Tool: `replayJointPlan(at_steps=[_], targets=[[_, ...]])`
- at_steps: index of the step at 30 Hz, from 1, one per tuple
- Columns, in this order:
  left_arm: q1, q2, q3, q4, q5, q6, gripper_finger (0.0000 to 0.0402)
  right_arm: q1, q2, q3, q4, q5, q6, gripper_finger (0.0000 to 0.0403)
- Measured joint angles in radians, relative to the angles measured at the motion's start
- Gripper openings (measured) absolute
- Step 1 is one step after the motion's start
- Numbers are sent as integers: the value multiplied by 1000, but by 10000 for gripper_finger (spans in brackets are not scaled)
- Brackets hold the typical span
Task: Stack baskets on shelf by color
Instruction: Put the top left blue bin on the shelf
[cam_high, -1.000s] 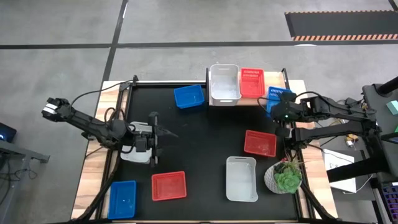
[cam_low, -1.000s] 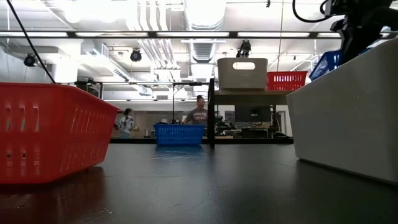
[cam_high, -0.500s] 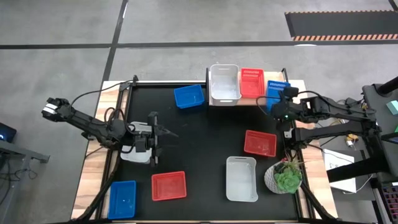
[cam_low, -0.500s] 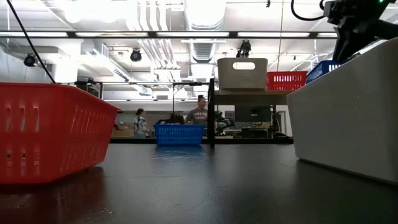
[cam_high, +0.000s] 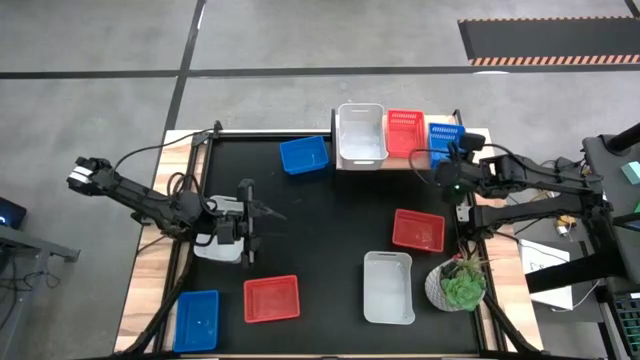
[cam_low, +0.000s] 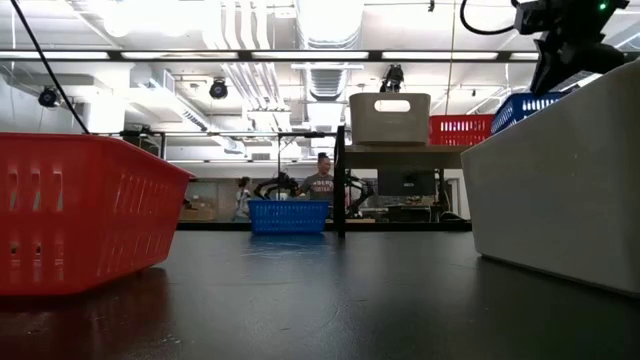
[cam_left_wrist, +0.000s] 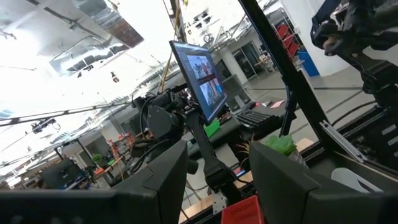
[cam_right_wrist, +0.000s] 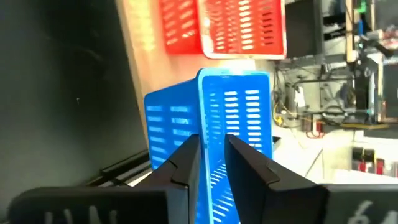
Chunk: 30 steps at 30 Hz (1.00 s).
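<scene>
The light-wood shelf (cam_high: 424, 158) at the table's far edge carries a white basket (cam_high: 360, 135) and a red basket (cam_high: 405, 133). A blue basket (cam_high: 446, 136) hangs over the shelf's right end beside the red one, with my right gripper (cam_high: 453, 158) shut on it. In the low view this blue basket (cam_low: 528, 104) shows at the upper right. Whether it rests on the board cannot be told. My left gripper (cam_high: 262, 212) stands open at the table's left, raised, with nothing between its fingers (cam_left_wrist: 168, 180). My right gripper pinches one slotted side wall of the blue basket (cam_right_wrist: 211, 134) between its two fingers, one finger (cam_right_wrist: 186, 158) outside the wall and the other (cam_right_wrist: 249, 162) inside. The fingers come slanting down from the table's near right. The basket is held beside the red basket (cam_right_wrist: 242, 28).
On the black tabletop lie a blue basket (cam_high: 304, 155), a red basket (cam_high: 418, 230), a white basket (cam_high: 389, 288), a red basket (cam_high: 271, 298) and a blue basket (cam_high: 197, 320). A potted plant (cam_high: 458, 285) stands near the right edge. A white basket (cam_high: 215, 247) lies under my left arm.
My right gripper has turned at the wrist and carried the blue basket toward the table's far edge, from beside the shelf's right end to over it. The basket, tipped before, now sits closer to level next to the red one.
</scene>
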<state>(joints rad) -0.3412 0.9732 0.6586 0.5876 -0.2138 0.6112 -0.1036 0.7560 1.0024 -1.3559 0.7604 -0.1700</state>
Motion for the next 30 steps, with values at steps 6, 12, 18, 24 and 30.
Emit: replayJointPlan(at_steps=[6, 12, 18, 24, 30], targets=[[0, 1, -4, 5, 0, -1, 158, 0, 15, 51, 3, -4, 99, 65], [0, 5, -6, 6, 0, -1, 158, 0, 45, 126, 2, -105, 124, 62], [0, 7, -10, 6, 0, -1, 158, 1, 74, 203, -8, -596, 194, 46], [1, 7, -10, 6, 0, 17, 158, -3, 113, 155, -116, -434, 344, 11], [1, 8, -11, 6, 0, 24, 158, -2, 157, 82, -131, -390, 367, 8]])
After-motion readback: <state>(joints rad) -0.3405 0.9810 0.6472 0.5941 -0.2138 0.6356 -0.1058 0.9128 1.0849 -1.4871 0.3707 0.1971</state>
